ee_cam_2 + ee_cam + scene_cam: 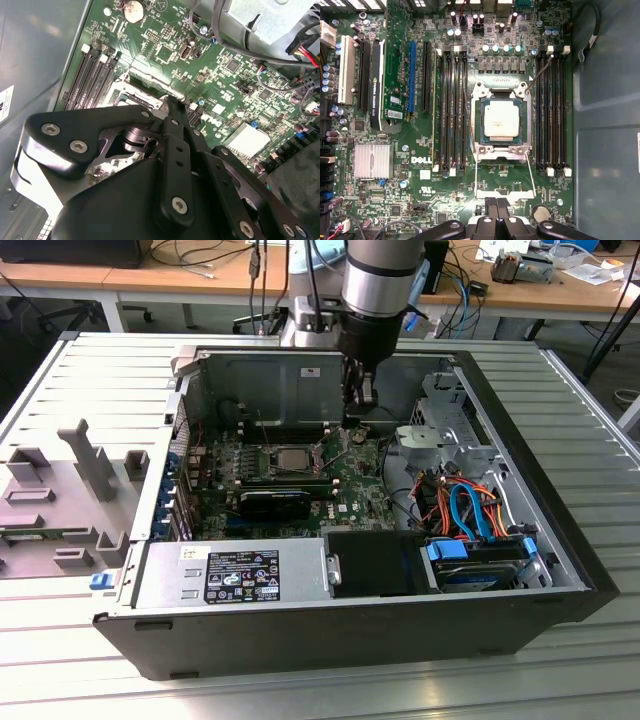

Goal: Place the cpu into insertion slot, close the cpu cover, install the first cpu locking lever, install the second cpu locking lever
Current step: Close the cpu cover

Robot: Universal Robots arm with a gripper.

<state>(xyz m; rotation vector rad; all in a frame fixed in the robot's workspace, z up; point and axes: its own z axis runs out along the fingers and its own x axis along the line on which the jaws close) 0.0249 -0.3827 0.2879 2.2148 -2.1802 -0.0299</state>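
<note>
1. At the near edge of the bench (560, 680) lies the open computer case (300, 640). Its power supply (230, 575) sits along the near wall.
2. At nine o'clock from the case in the exterior view, a grey fixture (70, 500) rests on the same bench.
3. Deeper inside, on the green board (350, 490), the cpu (502, 122) is seated in the insertion slot (502, 151), silver top facing up.
4. The cpu cover (490, 193) stands raised, not lying over the cpu.
5. The gripper (362, 420) hangs over the board at about two o'clock from the cpu in the exterior view. Its fingers (491, 202) are pressed together and hold nothing.
6. At twelve o'clock, beyond the case, stands a wooden bench (180, 280) with cables.
</note>
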